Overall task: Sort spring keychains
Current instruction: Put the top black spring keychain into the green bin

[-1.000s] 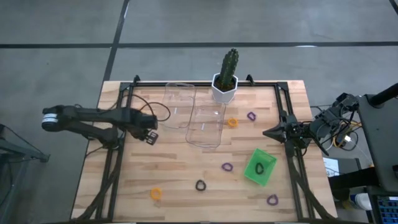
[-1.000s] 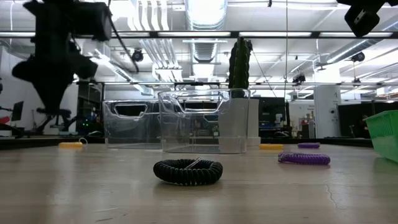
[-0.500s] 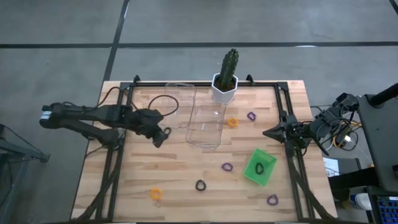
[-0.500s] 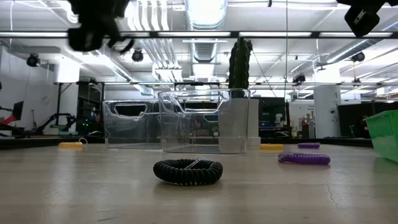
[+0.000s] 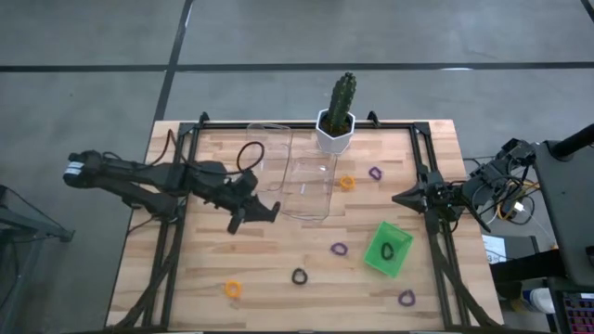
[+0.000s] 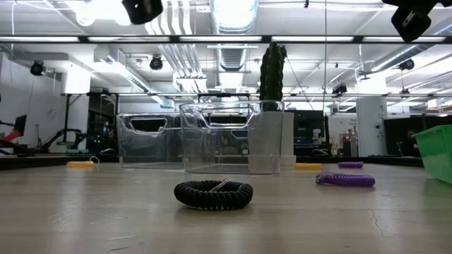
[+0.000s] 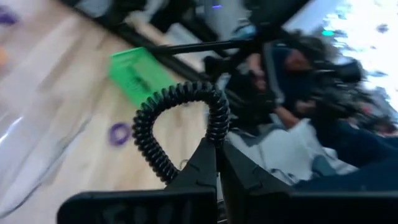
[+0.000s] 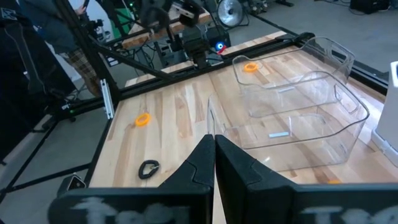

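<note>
My left gripper hovers over the table's middle-left, beside the near clear tray, shut on a black spring keychain. Other keychains lie flat on the wood: orange, purple, purple, black, orange, purple. One more black one lies inside the green tray. My right gripper waits shut at the table's right edge. My left gripper pinches the black keychain's coil between its two fingertips, at one spot on the loop. The rest of the loop stands out beyond the fingertips. The fingers point toward the table's right, and the keychain is lifted clear of the table.
A second clear tray stands left of the first, near the far edge. A cactus in a white pot stands at the far edge. Black frame rails run along the left and right sides. Bare wood lies between the trays and the near edge.
My left gripper has swung toward the table's right edge and slightly toward the near edge, closing on the clear trays. It has also risen, leaving the low view through the top. The keychains on the table have stayed put.
</note>
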